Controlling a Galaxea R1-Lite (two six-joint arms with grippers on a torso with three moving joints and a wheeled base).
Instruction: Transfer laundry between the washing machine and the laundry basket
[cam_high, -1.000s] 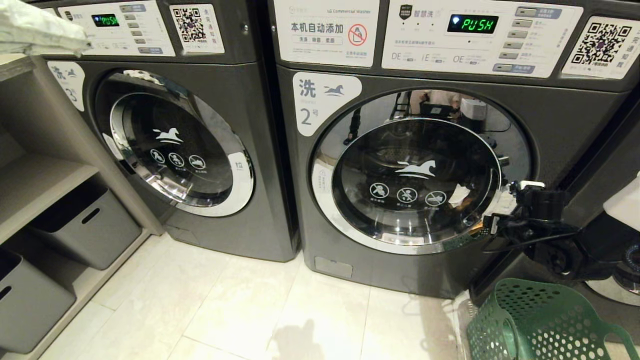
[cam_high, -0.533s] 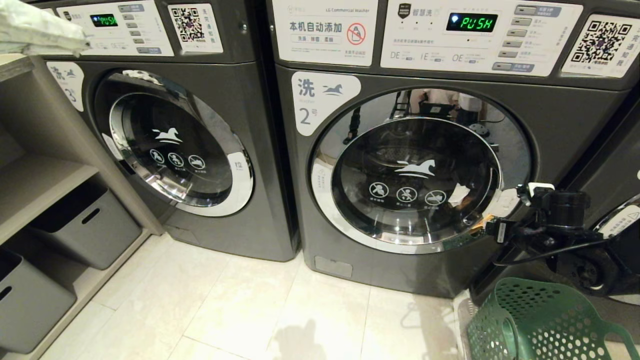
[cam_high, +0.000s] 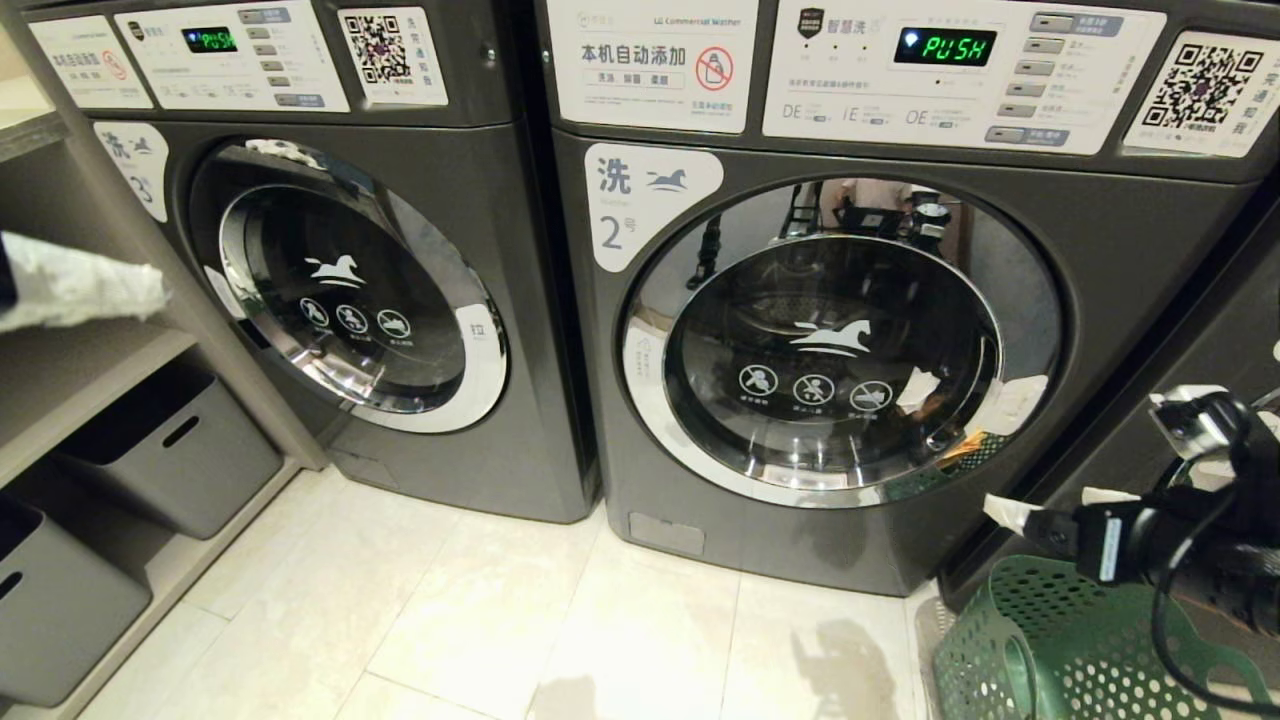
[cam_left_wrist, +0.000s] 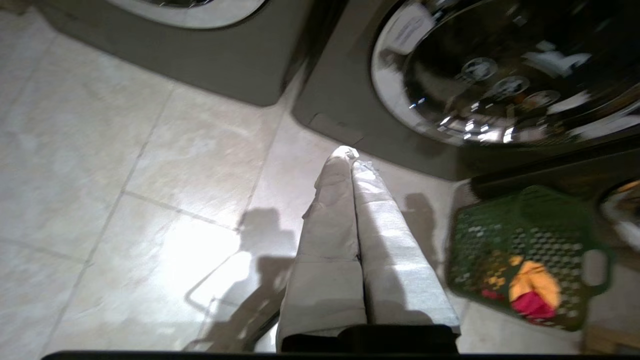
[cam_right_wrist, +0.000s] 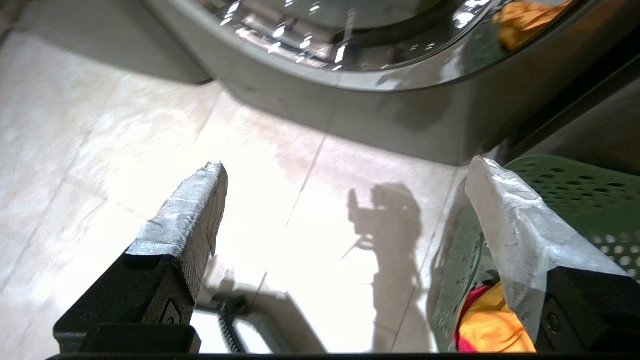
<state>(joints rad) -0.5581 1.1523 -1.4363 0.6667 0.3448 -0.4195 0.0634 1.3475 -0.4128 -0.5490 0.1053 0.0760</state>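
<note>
Two grippers in play and neither one is carrying anything: the right gripper (cam_right_wrist: 345, 175) hangs low at the right edge of the head view, over the far rim of the laundry basket (cam_high: 1060, 640), its taped fingers (cam_right_wrist: 192, 220) spread wide with bare floor (cam_high: 480, 610) showing between them, while the left gripper (cam_left_wrist: 347, 152) is pressed tight together, empty, poking in at the far left edge of the head view beside the shelf unit (cam_high: 80, 370). The washing machine (cam_high: 1130, 230) marked "2" stands dead centre with its round door (cam_high: 830, 350) closed flush, and the basket is tucked just beside its lower right corner, partly cut off by the frame. Open room lies on the pale tiles in front of both machines, a broad stretch running from the grey storage bins (cam_high: 170, 450) on the left across to the basket. Only the green mesh of the basket shows from the head, but the left wrist view looks down into it and catches the laundry (cam_left_wrist: 532, 290), a yellow-orange piece lying on a magenta-red one against the near wall, and the right wrist view picks up the same two colours just beside its outer finger. That right wrist view also shows the chrome rim's underside, with an orange reflection in it
</note>
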